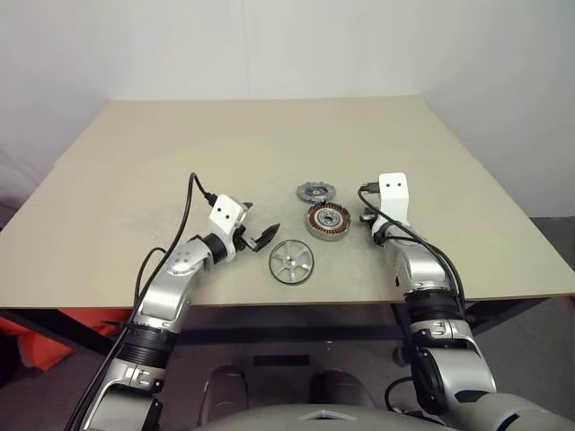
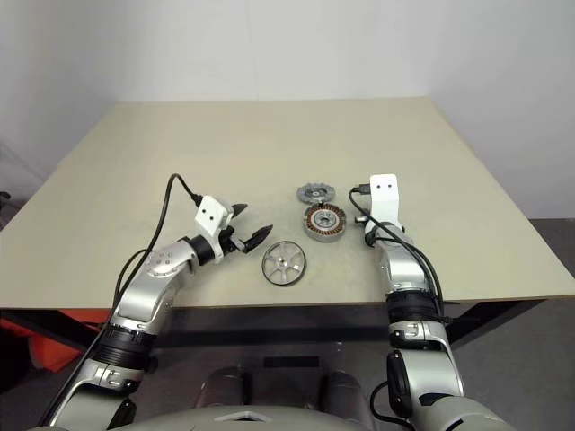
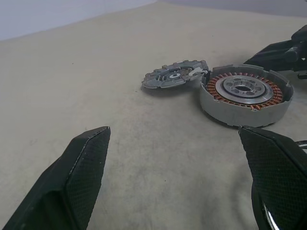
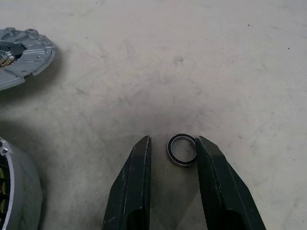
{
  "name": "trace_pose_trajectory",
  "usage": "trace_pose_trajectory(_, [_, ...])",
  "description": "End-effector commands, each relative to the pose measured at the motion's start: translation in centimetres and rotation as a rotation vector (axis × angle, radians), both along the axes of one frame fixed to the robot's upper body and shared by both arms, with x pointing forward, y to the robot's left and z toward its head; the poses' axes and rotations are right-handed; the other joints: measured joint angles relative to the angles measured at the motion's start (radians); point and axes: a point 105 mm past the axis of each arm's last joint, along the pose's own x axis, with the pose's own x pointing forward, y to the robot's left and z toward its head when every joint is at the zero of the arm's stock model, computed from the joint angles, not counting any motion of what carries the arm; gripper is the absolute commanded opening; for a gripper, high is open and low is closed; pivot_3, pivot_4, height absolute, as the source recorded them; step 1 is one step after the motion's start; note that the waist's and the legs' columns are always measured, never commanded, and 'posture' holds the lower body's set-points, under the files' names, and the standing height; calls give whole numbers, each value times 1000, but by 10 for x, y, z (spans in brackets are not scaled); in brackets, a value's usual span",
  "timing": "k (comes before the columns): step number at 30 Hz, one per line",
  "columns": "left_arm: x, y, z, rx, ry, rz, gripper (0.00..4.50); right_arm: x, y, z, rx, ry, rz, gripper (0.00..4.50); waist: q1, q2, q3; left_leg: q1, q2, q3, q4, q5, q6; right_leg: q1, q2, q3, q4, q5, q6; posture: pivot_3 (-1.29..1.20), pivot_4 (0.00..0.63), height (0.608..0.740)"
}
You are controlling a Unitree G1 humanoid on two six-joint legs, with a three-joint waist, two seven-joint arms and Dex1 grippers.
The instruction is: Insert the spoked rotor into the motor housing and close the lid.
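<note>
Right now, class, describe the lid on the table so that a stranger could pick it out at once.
Start at the beige table and find the three round metal parts near its front edge. The lid is the farthest, just behind the motor housing. It is grey and flat with a notched, gear-like edge, unlike the copper-wound housing or the spoked rotor.

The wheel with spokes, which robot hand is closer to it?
Left. The left gripper hovers open just beside the spoked rotor. The right gripper is farther off, past the motor housing, fingers around a small black ring.
</note>
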Motion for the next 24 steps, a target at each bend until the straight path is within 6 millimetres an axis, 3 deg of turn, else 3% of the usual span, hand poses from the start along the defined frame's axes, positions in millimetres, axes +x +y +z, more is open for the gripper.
trace_pose_trajectory(1, [2,0,16,2,-58,-1,4500,3,4,4,23,-9,11,954,0,0,0,0,0,0,0,0,0,0,0,0,0,0,0,0,0,740])
trace_pose_trajectory(4, [3,3,16,4,-59,7,4500,2,7,4,14,2,39,26,-3,0,0,0,0,0,0,0,0,0,0,0,0,0,0,0,0,740])
trace_pose_trajectory(7, [4,4,16,4,-59,10,4500,2,16,8,19,-11,93,26,-8,0,0,0,0,0,0,0,0,0,0,0,0,0,0,0,0,740])
trace_pose_trajectory(13, [4,3,16,2,-59,10,4500,5,40,48,72,-145,244,26,-14,0,0,-1,0,0,0,0,0,-1,0,0,0,0,0,0,0,740])
trace_pose_trajectory(20, [4,2,15,0,-57,9,4500,10,31,63,46,-193,211,26,-15,0,0,-1,0,0,0,0,0,-1,0,0,0,0,0,0,0,740])
trace_pose_trajectory(24, [4,2,15,0,-56,11,4500,13,5,57,-41,-179,67,943,-16,0,0,-1,0,0,0,0,0,-1,0,0,0,0,0,0,0,740])
